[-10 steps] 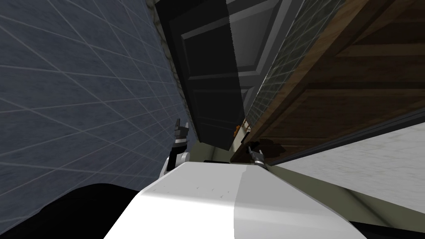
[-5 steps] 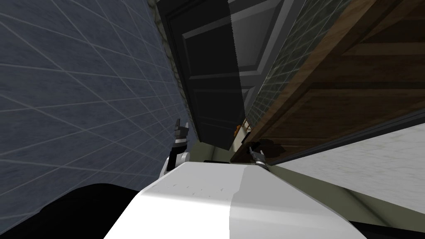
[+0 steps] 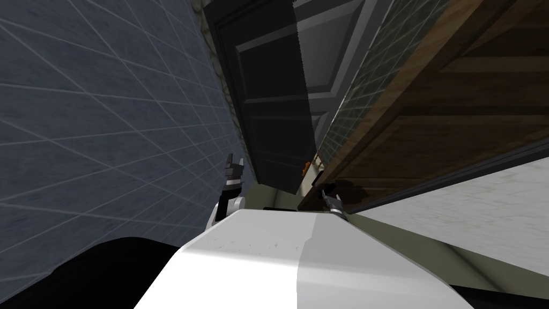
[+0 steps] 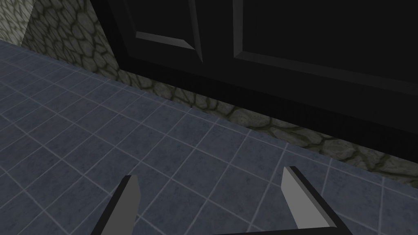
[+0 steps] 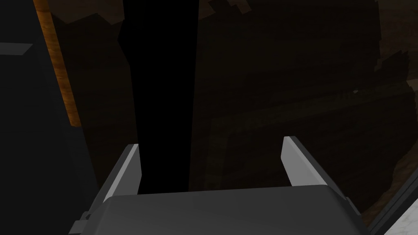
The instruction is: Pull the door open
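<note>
Over the last second almost nothing has shifted: only the blue tiles (image 3: 107, 134) on the left slide slightly with the head. The left gripper (image 3: 234, 163) hangs near the dark panelled door (image 3: 268, 107), fingers spread wide and empty. Right of the door, the right gripper (image 3: 328, 197) sits close to brown woodwork (image 3: 429, 107), fingers likewise apart, holding nothing. The door stands as before, so the pull has likely not begun.

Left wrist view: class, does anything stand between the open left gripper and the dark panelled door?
Nothing visible does. Ahead of the left gripper lie only a blue-grey tiled surface and a stone-patterned strip bordering the dark door; its open fingers touch nothing.
</note>
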